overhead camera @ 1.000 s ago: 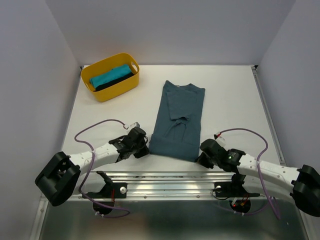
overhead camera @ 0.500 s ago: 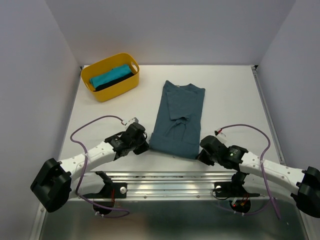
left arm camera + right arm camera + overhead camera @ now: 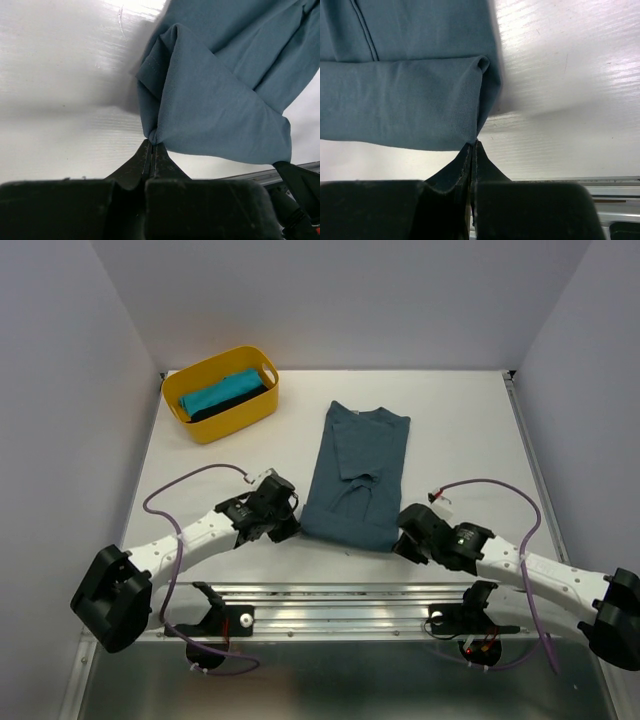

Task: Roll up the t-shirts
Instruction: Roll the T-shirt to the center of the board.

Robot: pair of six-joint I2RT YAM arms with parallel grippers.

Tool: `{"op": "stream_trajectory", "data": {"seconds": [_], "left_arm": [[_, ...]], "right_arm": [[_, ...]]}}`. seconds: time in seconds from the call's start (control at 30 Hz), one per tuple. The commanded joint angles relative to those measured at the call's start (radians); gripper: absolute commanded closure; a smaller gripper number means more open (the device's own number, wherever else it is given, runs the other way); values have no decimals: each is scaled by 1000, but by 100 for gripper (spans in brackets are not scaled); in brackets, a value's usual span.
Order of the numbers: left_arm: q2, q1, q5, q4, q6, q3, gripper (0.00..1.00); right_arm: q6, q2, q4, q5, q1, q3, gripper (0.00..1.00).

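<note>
A slate-blue t-shirt (image 3: 358, 465) lies folded into a long strip in the middle of the table, collar end far, hem end near. My left gripper (image 3: 291, 530) is shut on the near left hem corner (image 3: 152, 134), lifted a little off the table. My right gripper (image 3: 401, 543) is shut on the near right hem corner (image 3: 474, 136), also raised slightly. The near edge of the shirt (image 3: 220, 125) hangs folded between them. A turquoise t-shirt (image 3: 215, 394) and a black one (image 3: 236, 403) lie rolled in the yellow basket.
The yellow plastic basket (image 3: 228, 427) stands at the far left of the white table (image 3: 460, 440). A metal rail (image 3: 340, 595) runs along the near edge by the arm bases. Grey walls close in the left, right and back.
Both grippers have moved a little away from the near edge, carrying the shirt's hem corners with them. The near hem now sits slightly farther in and is lifted.
</note>
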Motion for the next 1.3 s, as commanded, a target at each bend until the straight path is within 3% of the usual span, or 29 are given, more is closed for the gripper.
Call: {"op": "stream_trajectory", "data": {"seconds": [0.0, 0.4, 1.27], "left_arm": [[17, 21, -8, -32, 12, 65, 100], [108, 96, 42, -46, 78, 169, 100], [397, 144, -37, -36, 196, 402, 100]], "right_arm": [[-19, 12, -40, 74, 8, 63, 99], [-88, 76, -45, 95, -30, 143, 99], [-319, 287, 24, 61, -258, 276, 99]]}}
